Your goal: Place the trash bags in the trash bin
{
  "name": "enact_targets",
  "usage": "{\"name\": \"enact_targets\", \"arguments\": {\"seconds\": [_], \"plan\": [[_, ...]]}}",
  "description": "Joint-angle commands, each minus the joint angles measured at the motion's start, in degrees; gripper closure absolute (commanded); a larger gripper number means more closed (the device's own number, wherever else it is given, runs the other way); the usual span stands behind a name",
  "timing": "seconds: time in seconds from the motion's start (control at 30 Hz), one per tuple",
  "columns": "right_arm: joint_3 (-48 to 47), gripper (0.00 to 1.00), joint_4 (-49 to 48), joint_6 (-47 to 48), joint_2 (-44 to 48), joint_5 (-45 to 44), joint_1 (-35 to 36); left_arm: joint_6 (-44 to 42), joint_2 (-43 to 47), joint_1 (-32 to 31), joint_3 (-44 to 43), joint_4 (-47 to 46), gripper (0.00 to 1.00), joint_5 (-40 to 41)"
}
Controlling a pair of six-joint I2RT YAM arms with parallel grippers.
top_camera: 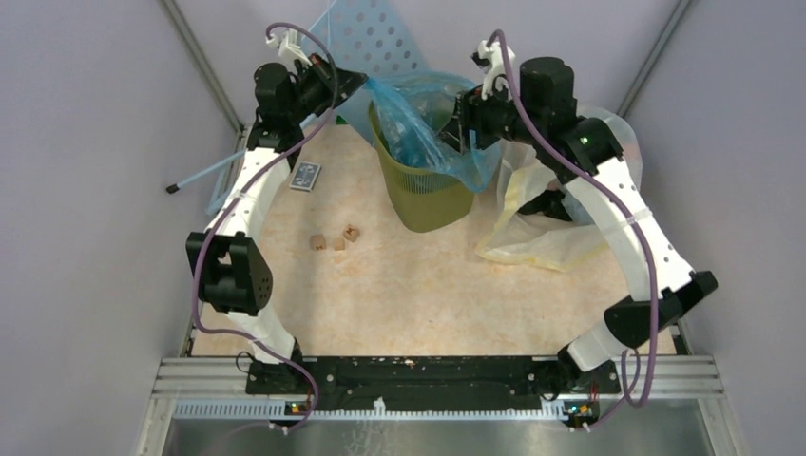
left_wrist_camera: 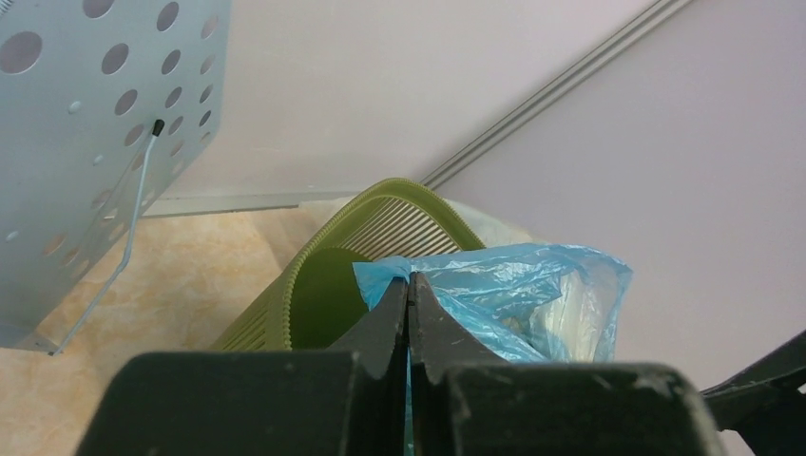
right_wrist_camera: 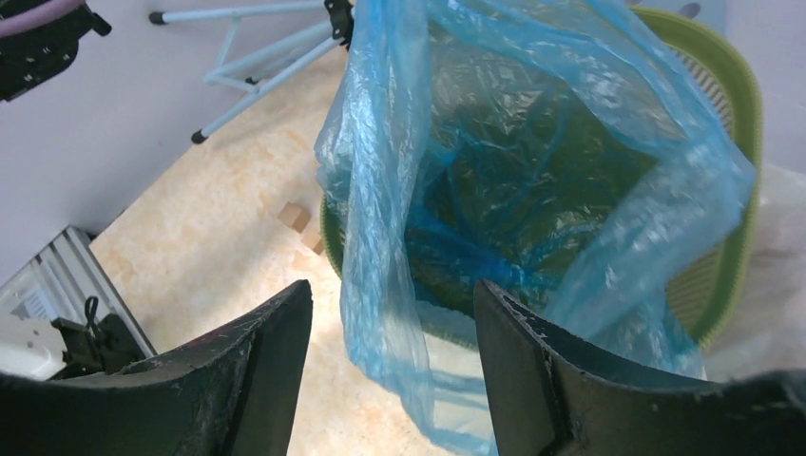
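Blue trash bag partly set in the green bin, held at one corner.

On the table [top_camera: 409, 294], a large clear yellowish bag [top_camera: 537, 237] is slumped at the right; its contents cannot be made out. Just left of it, the olive trash bin [top_camera: 432, 204] is stood upright, mouth up. The thin blue trash bag [top_camera: 418, 123] is hung inside it with its opening upward. The bag's long axis runs from the bin's inside up and over the rim, and one side is draped down the outside on the right. A corner of the bag's edge is pinched in the fully closed left claw [top_camera: 347, 84] above the rim. The right claw [right_wrist_camera: 394, 294] is held well open at the bag, with nothing gripped. Three small wooden blocks [top_camera: 333, 239] are scattered on the table to the left.
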State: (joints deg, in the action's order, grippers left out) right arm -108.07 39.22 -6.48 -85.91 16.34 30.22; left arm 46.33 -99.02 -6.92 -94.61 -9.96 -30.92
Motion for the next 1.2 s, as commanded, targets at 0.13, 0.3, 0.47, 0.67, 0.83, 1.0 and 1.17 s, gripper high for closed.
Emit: {"name": "enact_targets", "arguments": {"seconds": [0.13, 0.3, 0.47, 0.67, 0.83, 1.0, 1.17], "plan": [[-15.7, 0.41, 10.2, 6.1, -12.9, 1.7, 2.3, 1.3, -2.4, -0.6, -5.7, -3.7, 1.0, -0.8], [-22.2, 0.76, 12.8, 5.6, -17.7, -0.4, 3.0, 1.7, -6.9, -1.7, -11.7, -2.9, 1.0, -0.8], [-23.4, 1.0, 12.7, 4.7, -18.6, -10.2, 3.1, 2.6, -11.5, -2.3, -15.8, -3.0, 1.0, 0.3], [-23.9, 1.0, 12.8, 7.9, -19.2, -28.6, 4.5, -0.3, -15.8, -2.3, -19.8, 0.8, 1.0, 4.6], [-24.0, 1.0, 12.7, 9.6, -19.3, -25.6, 9.9, -2.6, -17.5, -1.9, -23.8, 5.2, 1.0, 4.2], [-24.8, 1.0, 14.2, 8.8, -19.0, -22.3, 15.4, -4.1, -13.1, -0.7, -19.3, 5.0, 1.0, 3.9], [-24.5, 1.0, 16.0, 8.4, -19.7, -22.7, 20.6, -5.0, -8.3, 1.1, -14.5, 5.6, 1.0, 4.4]]}}
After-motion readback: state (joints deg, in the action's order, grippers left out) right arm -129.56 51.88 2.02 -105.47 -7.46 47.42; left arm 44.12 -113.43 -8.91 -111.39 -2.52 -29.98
